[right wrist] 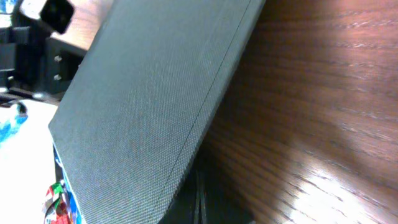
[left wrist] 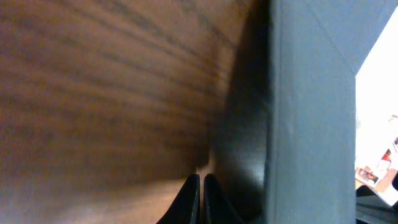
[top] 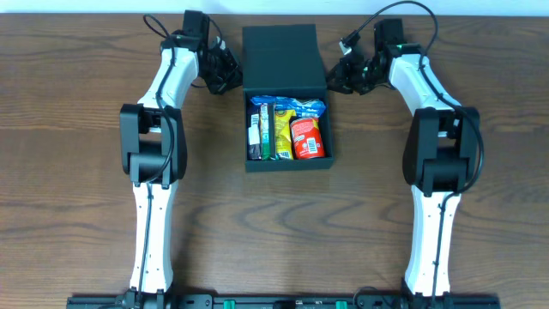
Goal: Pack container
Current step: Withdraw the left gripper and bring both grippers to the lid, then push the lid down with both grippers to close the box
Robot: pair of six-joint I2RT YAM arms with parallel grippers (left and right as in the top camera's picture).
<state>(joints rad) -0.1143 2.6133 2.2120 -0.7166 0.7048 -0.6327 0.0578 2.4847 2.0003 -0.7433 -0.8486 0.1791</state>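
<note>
The black container stands open at the table's middle, its flap lid tilted back toward the far side. Inside lie a red can, a yellow-green packet, a blue packet and a dark-and-white packet. My left gripper is shut and empty, low at the lid's left edge; in the left wrist view its tips sit by the lid. My right gripper is shut at the lid's right edge; its tips lie under the raised lid.
The wooden table carries nothing else in view. Both arms reach to the far side, their cables looping near the far edge. The arm bases stand at the front edge.
</note>
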